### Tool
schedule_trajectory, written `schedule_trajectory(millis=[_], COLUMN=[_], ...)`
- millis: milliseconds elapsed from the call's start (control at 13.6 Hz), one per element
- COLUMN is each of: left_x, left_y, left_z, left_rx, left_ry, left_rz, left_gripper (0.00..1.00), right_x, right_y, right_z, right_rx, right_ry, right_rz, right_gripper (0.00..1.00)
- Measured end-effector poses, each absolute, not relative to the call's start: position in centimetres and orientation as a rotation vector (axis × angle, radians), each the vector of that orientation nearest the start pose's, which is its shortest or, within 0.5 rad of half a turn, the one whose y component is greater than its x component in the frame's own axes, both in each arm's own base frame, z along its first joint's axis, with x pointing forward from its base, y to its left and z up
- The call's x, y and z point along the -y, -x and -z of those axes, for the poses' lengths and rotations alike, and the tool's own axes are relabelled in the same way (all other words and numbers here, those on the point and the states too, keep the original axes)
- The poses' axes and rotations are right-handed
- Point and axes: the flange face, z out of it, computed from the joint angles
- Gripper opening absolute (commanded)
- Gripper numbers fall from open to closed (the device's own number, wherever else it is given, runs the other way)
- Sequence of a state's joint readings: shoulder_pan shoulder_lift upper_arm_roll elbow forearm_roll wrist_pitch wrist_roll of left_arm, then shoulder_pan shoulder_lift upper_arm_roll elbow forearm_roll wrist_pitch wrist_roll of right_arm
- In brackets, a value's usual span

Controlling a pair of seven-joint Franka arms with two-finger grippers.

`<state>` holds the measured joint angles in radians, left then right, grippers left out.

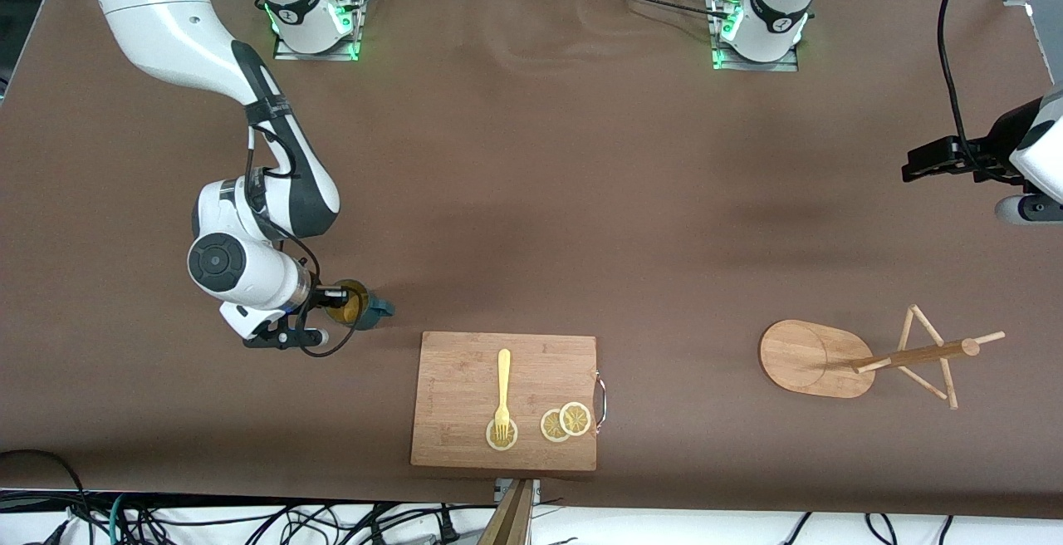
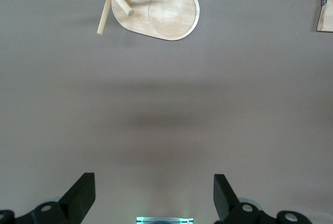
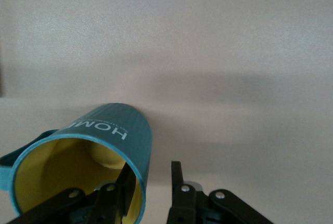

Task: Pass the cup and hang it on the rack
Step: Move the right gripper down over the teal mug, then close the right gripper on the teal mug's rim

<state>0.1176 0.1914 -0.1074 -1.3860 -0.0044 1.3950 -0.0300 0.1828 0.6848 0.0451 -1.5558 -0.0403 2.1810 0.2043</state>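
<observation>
Fingers of the right gripper (image 3: 153, 193) straddle the cup (image 3: 83, 156) wall; left gripper (image 2: 153, 198) waits open; passing and hanging on the rack (image 1: 864, 358) remain.

White arms, black joints, black cables, green base lights.
</observation>
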Motion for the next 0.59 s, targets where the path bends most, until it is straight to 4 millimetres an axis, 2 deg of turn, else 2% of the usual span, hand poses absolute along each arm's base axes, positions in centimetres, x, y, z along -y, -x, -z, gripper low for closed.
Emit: schedule_trajectory(millis=[587], left_x=[-1.2], left_y=[-59.2], left_z=[-58.7], left_rx=[0.063], left_ry=[3.151], left_rz=[-0.287], left_gripper=[1.00], right_x=[-16.4], right_y=[-67.8], right_z=[-24.0], right_rx=[0.039], right_ry=[3.157], right_rz=[-0.090], right_gripper=[0.23])
